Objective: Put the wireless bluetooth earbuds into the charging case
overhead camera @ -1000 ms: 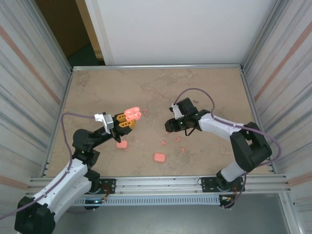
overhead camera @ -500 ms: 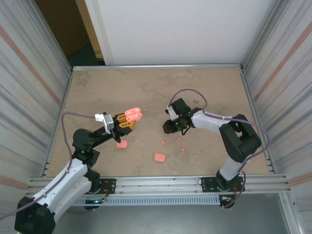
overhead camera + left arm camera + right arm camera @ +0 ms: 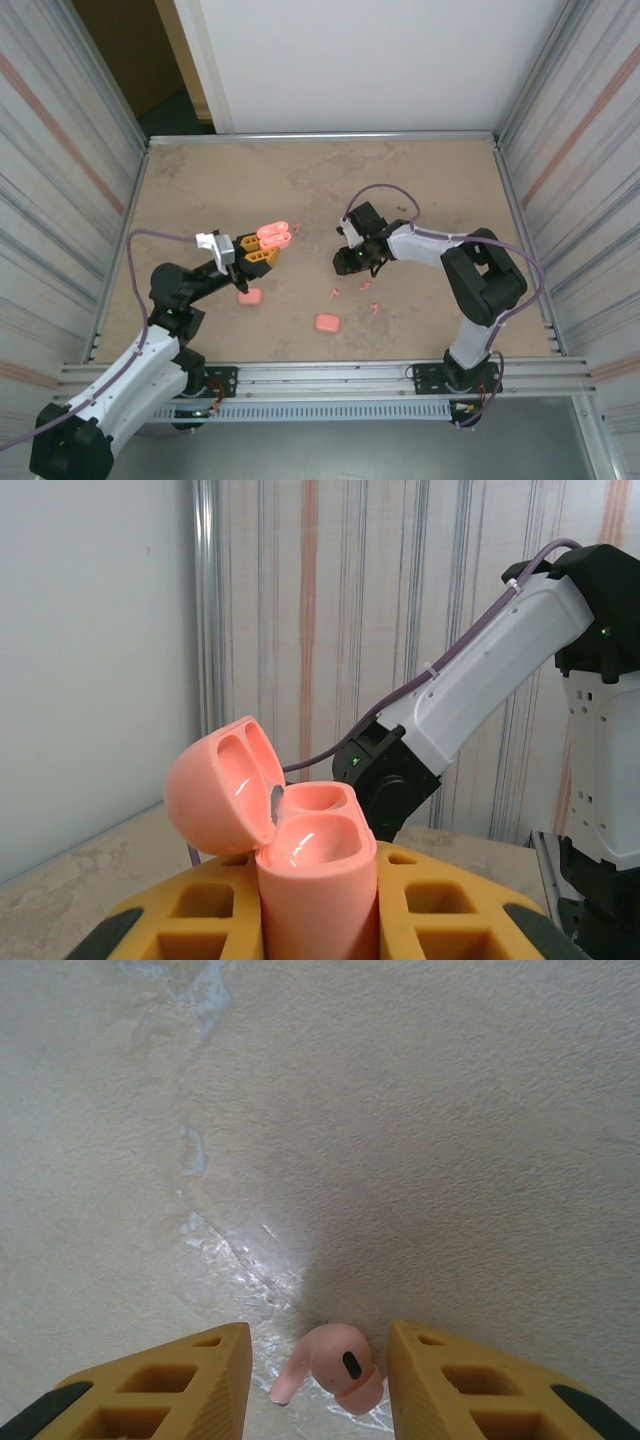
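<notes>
From overhead I can't make out the fingertips of the right gripper. They are small and dark under the wrist, and whatever sits between them is hidden. The right wrist camera settles it. The two yellow fingers stand apart, and one earbud lies on the table in the gap. Its stem points toward the finger at the left of that view, and its bulb is just beside the other one. I cannot tell whether it touches that finger. Both fingers are cut off by the bottom edge.

The left gripper is clamped on the charging case, which stands upright between its fingers with the lid hinged open to one side. The left wrist view shows two glossy wells that the overhead view leaves too small to read. The case's lower end runs off the frame. The right arm stands behind it.

Overhead, a few loose earbuds lie near the right fingers, toward the bases. Of the two closed cases, one lies near the left fingers and one lies between the grippers.
</notes>
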Robot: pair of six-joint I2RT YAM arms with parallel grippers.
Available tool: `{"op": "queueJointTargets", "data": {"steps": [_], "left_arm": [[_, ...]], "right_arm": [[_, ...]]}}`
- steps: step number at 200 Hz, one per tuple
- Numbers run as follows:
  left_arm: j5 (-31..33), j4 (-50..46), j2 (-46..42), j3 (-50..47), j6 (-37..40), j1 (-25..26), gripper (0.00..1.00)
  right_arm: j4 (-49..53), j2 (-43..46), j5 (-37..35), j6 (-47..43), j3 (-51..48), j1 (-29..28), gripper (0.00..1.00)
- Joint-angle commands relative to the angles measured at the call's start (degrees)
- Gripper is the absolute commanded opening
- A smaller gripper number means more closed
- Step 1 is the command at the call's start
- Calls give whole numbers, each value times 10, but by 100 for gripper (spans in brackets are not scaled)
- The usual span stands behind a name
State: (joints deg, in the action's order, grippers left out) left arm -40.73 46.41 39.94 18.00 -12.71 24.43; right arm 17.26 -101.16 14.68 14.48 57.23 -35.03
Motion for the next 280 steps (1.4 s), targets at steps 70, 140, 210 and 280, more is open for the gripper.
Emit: {"op": "queueJointTargets", "data": {"steps": [70, 140, 210, 280], "left_arm": [[-8, -1, -3, 18, 11, 0, 0], [-7, -10, -7, 17, 14, 0, 0], [-1, -20, -5, 9, 20, 4, 0], [16, 5, 42, -5, 23, 19, 0]], "right_arm": [[31, -22, -11, -12, 15, -7, 35], [30, -18, -17, -15, 10, -10, 19], [4, 64, -44, -22, -17, -19, 17], [-16, 210, -80, -35, -45, -48, 17]]}}
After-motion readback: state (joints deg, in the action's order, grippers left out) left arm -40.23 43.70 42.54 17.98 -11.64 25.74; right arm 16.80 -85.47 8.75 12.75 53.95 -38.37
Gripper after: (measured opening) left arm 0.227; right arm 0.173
